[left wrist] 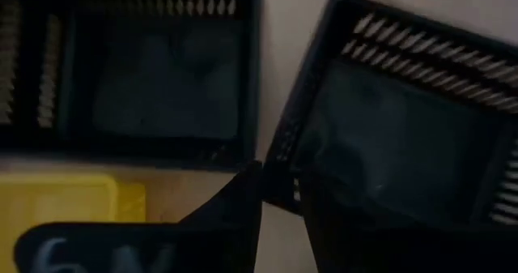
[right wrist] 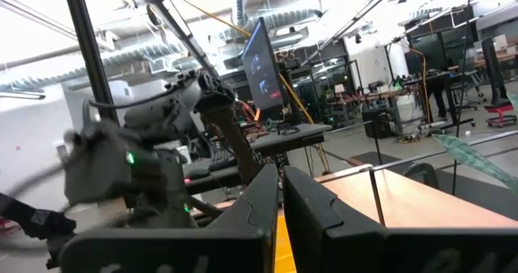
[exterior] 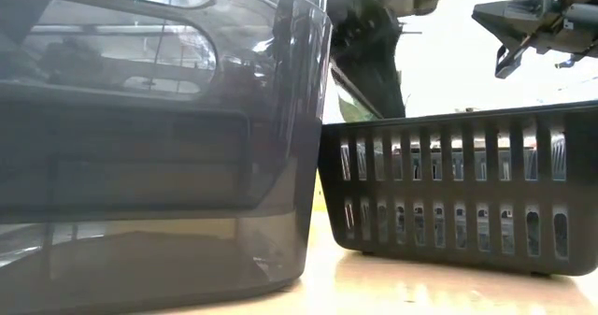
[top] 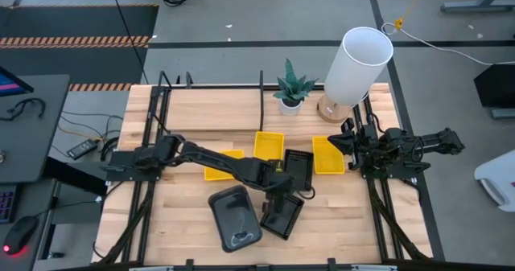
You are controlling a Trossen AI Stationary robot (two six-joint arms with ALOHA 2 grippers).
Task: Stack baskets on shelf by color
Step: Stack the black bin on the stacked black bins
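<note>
A robotics lab or workshop. The light-wood counter (top: 201, 223) stands on a grey concrete floor (top: 241, 14) marked with orange-and-black hazard tape (top: 72, 40), cables trailing across it. Beside it, a dark desk (top: 36, 126) carries a keyboard and a mouse (top: 16, 237). The right wrist view looks into an open hall with exposed ceiling ducts (right wrist: 243, 2), bright strip lighting, a glowing monitor (right wrist: 263, 62) on a bench, and more workstations with rolling stools farther back
</note>
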